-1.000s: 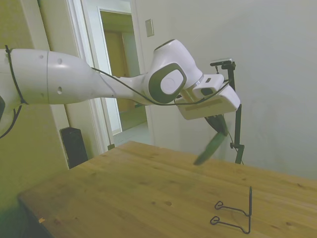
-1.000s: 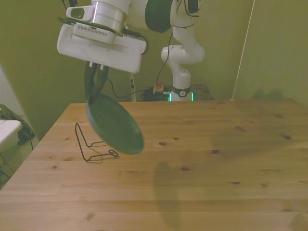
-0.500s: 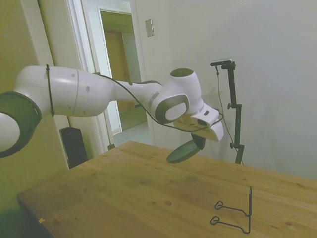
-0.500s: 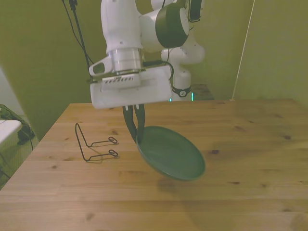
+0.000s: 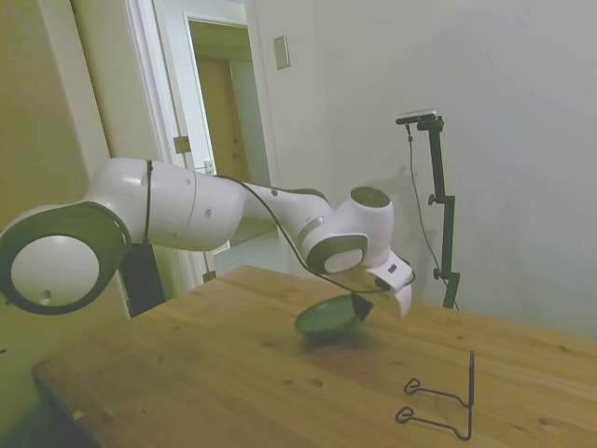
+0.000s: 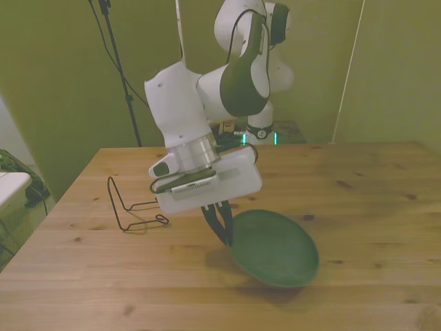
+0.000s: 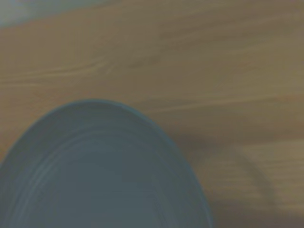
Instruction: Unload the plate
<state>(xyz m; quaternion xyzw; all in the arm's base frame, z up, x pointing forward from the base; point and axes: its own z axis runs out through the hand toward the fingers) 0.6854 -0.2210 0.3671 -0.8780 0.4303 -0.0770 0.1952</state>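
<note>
One plate (image 6: 274,247) hangs low over the counter (image 6: 358,207), tilted, its far side from the gripper dipping closest to the wood, though contact cannot be told. The gripper (image 6: 224,227) is clamped on the rim nearest the wire stand (image 6: 131,207), which sits well apart; lowering looks like what remains.

I see a glossy dark green plate (image 6: 275,247), black wire stand (image 6: 131,207), white arm (image 5: 187,201), knotty tan wood desk (image 6: 372,207).
</note>
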